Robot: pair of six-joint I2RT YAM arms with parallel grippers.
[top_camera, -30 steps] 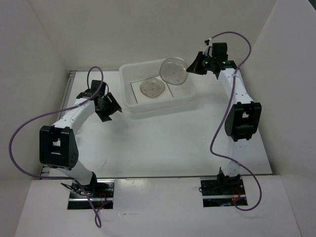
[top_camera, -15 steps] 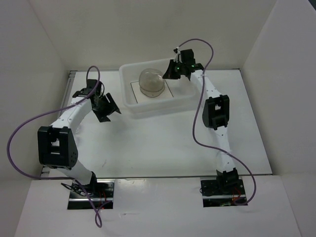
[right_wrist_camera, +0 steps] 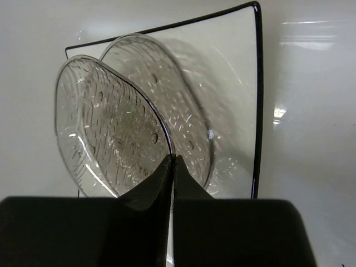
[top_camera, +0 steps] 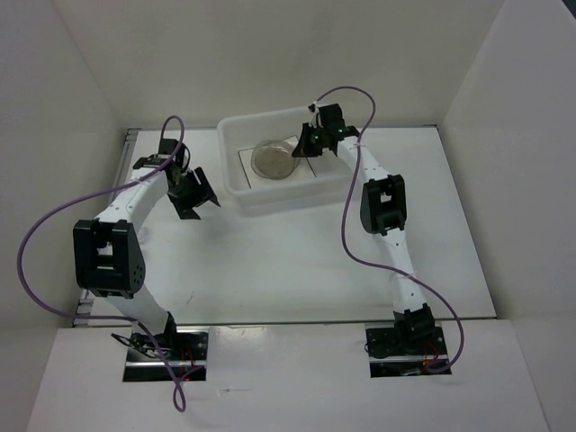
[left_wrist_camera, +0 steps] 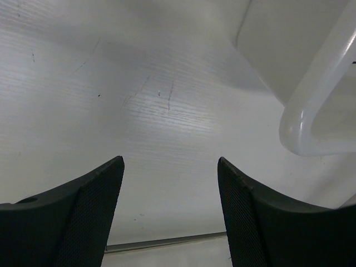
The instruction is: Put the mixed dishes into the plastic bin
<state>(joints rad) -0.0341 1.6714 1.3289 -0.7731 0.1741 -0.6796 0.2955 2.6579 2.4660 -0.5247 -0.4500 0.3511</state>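
Over the last second the right arm has swung in from the far right corner of the plastic bin [top_camera: 236, 193] and come down. The speckled dish [right_wrist_camera: 105, 133], which was tipped up high above the rim, now sits low inside the bin. The right hand [right_wrist_camera: 171, 167] is clamped tight on the near edge of this dish, its fingers pinched together on the thin rim. The dish hangs tilted, just above and partly overlapping a second dish [right_wrist_camera: 186, 105] of the same kind. That one lies flat on the square plate [right_wrist_camera: 236, 61], which rests on the bin's floor. Whether the two dishes already touch I cannot tell from the wrist view. For the task this means the carry is done and the dish is over its place, so what is likely left is a small lowering and a release to let it nest on the one below. Dropped from a tilt it could slide or clatter off the lower dish. The right arm reaches forward over the bin's right side, wrist bent down into it. The left hand [top_camera: 192, 192] hangs over the desk [top_camera: 270, 261] just beside the bin's left end, fingers spread wide and holding nothing, its arm bowed out to the left and little changed
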